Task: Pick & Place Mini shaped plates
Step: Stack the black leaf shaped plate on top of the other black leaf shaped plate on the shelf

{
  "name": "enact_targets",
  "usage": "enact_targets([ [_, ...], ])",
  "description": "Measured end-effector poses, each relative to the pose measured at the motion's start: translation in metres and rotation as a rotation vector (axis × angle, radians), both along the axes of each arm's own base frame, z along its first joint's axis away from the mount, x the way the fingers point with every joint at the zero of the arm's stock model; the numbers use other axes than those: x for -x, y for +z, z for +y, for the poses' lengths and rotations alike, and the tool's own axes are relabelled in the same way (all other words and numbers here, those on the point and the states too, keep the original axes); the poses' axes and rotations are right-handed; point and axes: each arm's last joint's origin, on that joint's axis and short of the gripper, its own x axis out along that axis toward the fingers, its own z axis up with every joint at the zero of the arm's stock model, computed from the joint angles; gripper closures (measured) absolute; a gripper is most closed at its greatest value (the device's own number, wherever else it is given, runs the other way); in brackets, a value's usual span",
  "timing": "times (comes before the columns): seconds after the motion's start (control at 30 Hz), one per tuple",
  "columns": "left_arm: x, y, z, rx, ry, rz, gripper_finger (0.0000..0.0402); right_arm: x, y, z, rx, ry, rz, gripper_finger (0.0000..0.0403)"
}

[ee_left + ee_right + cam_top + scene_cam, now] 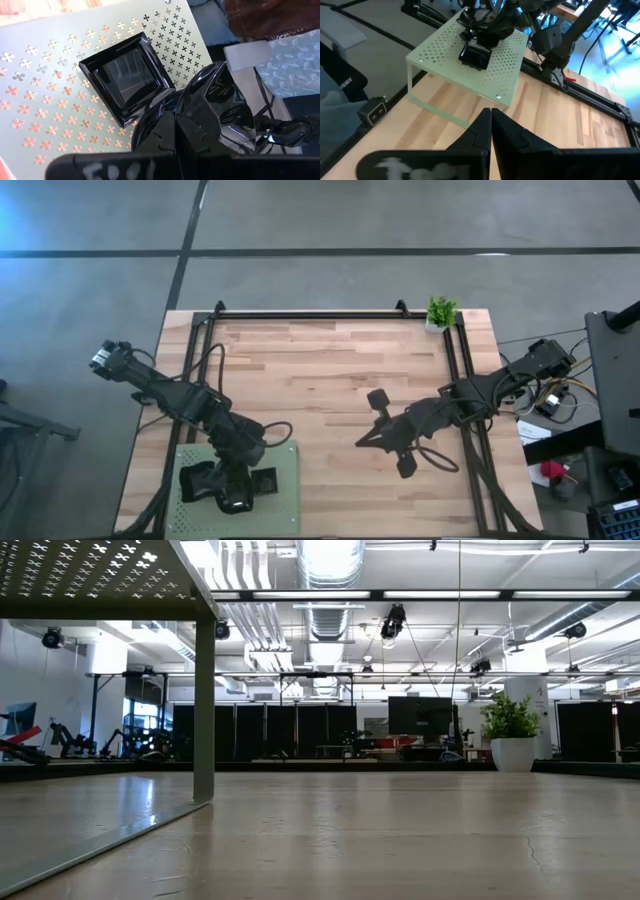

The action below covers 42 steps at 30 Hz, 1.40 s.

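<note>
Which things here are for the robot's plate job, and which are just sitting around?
For the job:
- square black mini plate
- left pincer, shut, close beside the plate
- right pincer, shut and empty, over bare wood

Just there:
- green holey stand, under the plate
- little potted plant, at the table's far edge
- wooden table

Your table [330,370] is pale wood in jointed strips, smooth with a soft sheen. The green stand [445,47] looks like thin matt sheet, punched through with small cross-shaped holes. The square plate [127,77] on it is glossy black, mirror-smooth. The left gripper [200,125] has matt black plastic; the right gripper [491,131] looks matt too.
</note>
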Motion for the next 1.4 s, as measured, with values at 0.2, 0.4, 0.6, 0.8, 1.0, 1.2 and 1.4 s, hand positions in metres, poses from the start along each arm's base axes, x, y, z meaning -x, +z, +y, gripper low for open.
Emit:
enact_targets([
  [0.2,0.0001,0.0,0.0,-0.008,-0.022,-0.018,0.0401,-0.0002,-0.0002,0.0001,0.001,0.0,0.0,0.0394],
  [0.4,0.0003,-0.0001,0.0002,-0.009,-0.023,-0.016,0.0401,-0.0003,-0.0003,0.0001,-0.001,-0.001,0.001,0.0394],
  [0.6,0.0019,-0.0009,0.0011,-0.021,-0.023,-0.002,0.0401,-0.0005,-0.0005,0.0002,-0.001,-0.001,0.002,0.0394],
  [0.8,0.0056,-0.0024,0.0033,-0.05,-0.029,0.022,0.0401,-0.0005,-0.0005,0.0002,-0.001,-0.001,0.002,0.0394],
  [1.0,0.0069,-0.0016,0.0032,-0.049,-0.034,0.019,0.0401,-0.0005,-0.0005,0.0002,-0.001,-0.002,0.001,0.0394],
  [1.2,0.007,-0.0014,0.0033,-0.05,-0.033,0.018,0.0401,-0.0005,-0.0005,0.0002,-0.001,-0.001,0.002,0.0394],
  [1.4,0.0069,-0.0013,0.0033,-0.05,-0.033,0.017,0.0401,-0.0006,-0.0007,0.0003,-0.001,-0.002,0.002,0.0394],
])
